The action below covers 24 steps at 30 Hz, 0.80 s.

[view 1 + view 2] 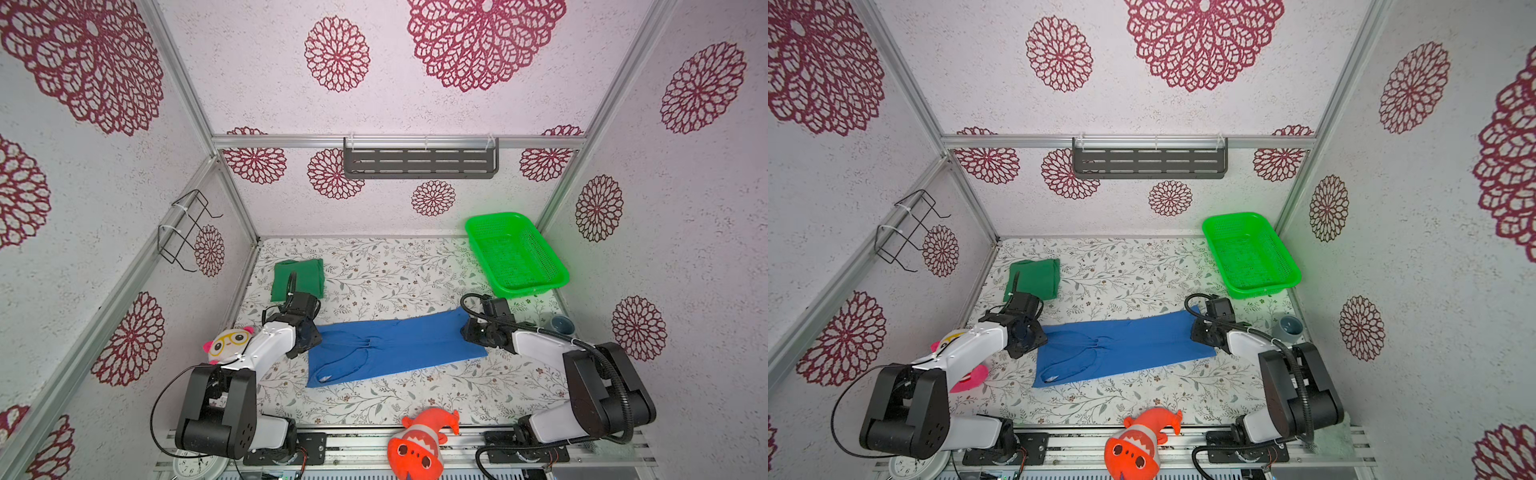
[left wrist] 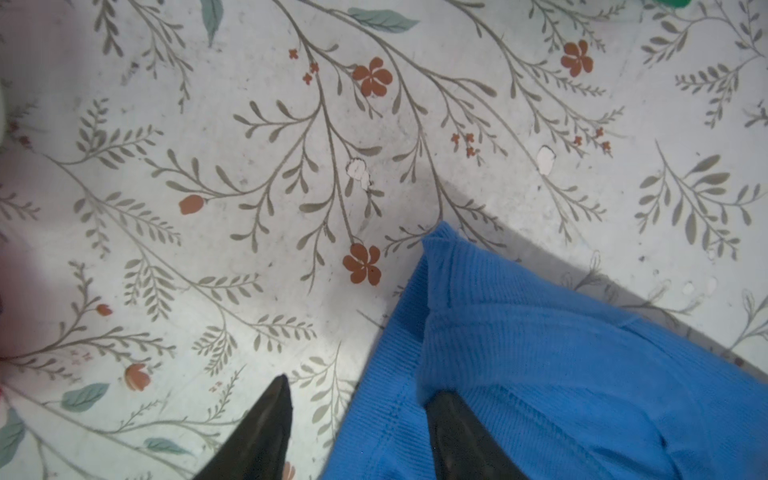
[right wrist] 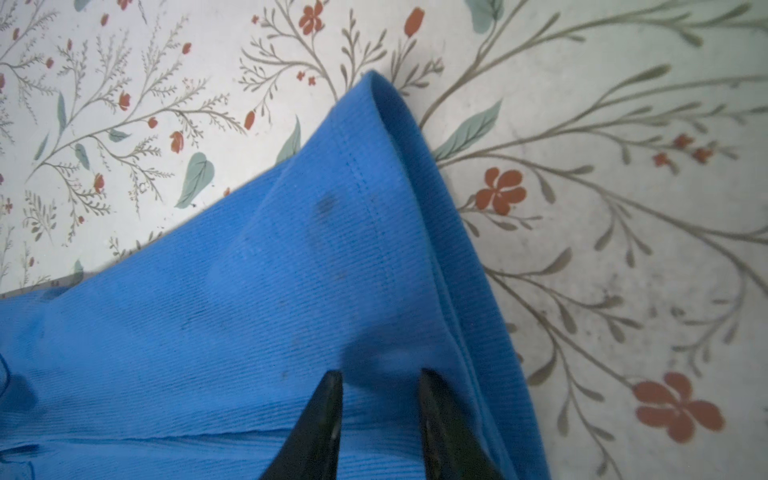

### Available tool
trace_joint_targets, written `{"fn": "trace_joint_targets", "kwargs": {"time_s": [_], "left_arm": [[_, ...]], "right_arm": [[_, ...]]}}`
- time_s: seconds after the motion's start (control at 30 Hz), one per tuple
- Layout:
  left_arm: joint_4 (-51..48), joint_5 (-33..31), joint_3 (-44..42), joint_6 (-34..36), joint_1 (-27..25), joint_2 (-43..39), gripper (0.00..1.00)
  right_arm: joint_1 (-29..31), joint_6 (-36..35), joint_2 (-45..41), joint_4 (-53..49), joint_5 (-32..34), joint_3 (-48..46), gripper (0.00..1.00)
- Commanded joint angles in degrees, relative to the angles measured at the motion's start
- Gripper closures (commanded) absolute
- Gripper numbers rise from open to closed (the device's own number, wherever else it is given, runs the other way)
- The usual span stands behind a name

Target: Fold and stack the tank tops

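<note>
Looking at the blue tank top (image 1: 395, 349) stretched flat across the counter (image 1: 374, 266); can't read the tiny white label (image 1: 325, 378) by its neckline, too small. Got the green tank top (image 1: 297, 278) folded near the back left corner. Seeing the left pincer (image 2: 363, 386) released, straddling the blue edge. The right pincer (image 3: 381, 372) is slightly open at the opposite end.

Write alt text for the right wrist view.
Right gripper, jaws slightly apart, is poised over the hemmed corner of the blue top. The top lies spread on a floral-print table.
</note>
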Motion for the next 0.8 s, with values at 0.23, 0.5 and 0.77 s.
{"fn": "trace_joint_targets", "kwargs": {"time_s": [0.23,0.5,0.77], "left_arm": [[-8.22,-1.35,0.97,0.67,-0.52,-6.02,0.25],[-16.98,-6.45,8.36,1.34,-2.58,-9.86,0.23],[-11.01,-0.83,6.9,-0.74,-4.36,-10.68,0.24]], "right_arm": [[-0.3,-4.48,-13.79,-0.43,-1.58,0.13,0.44],[3.46,-5.03,-10.98,-2.42,0.39,3.01,0.48],[4.85,-5.3,-9.44,0.95,-0.65,3.33,0.49]]}}
